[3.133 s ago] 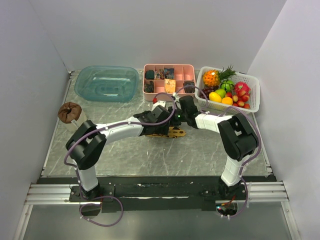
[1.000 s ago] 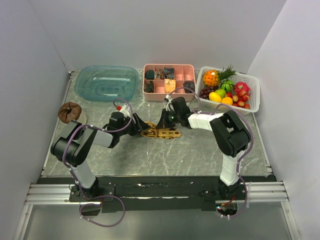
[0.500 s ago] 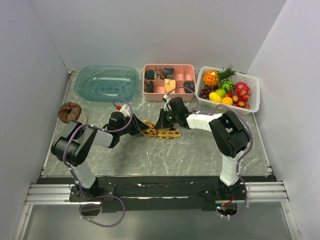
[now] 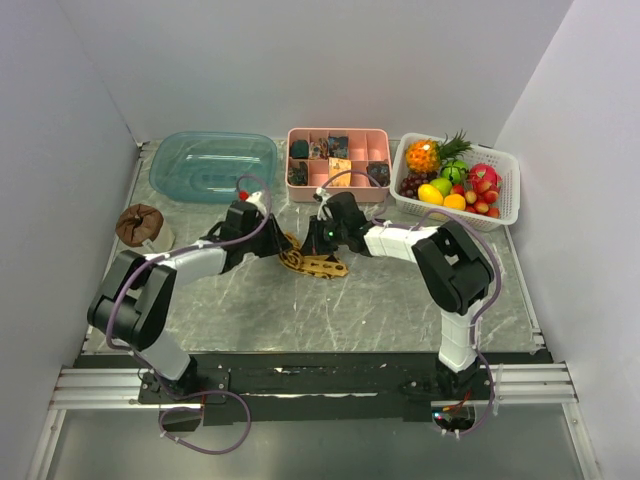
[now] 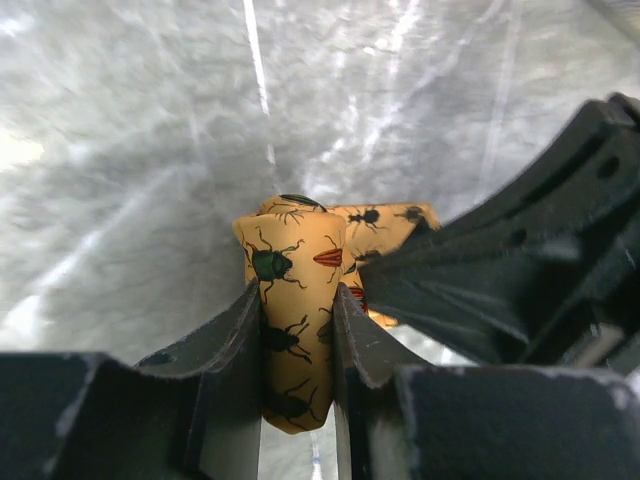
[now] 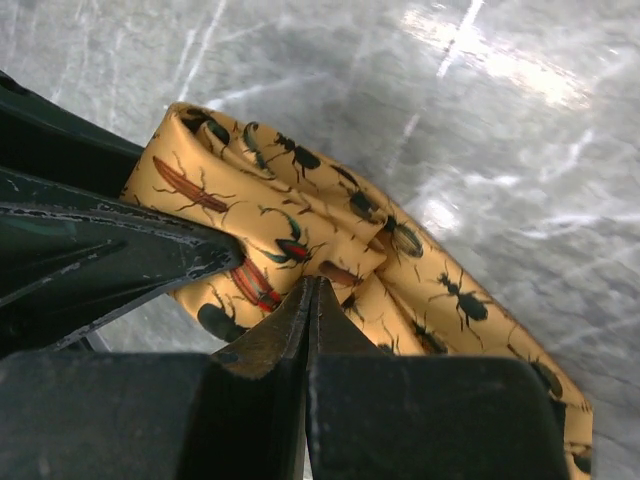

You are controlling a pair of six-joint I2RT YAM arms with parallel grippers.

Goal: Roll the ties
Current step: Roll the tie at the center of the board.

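We are rolling the tie [image 5: 295, 250]: left tool [image 5: 298, 330] clamping the rolled end, right tool [image 6: 312, 290], fully closed, pressing the loose length. Next likely needs another turn.

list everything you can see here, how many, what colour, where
tie: 1, golden yellow with a beetle print, partly rolled, middle of the table
tub: 1, clear blue-green, back left
divided tray: 1, pink, back centre
cloth bundles: several, mostly dark, in the tray's compartments
basket: 1, white, back right
fruit: many pieces, mixed colours, in the basket
round brown thing: 1, brown, left edge; too small to tell what it is
table: 1, grey marble
left gripper: 1, black, shut on a fold of the tie
right gripper: 1, black, shut, tips at the tie
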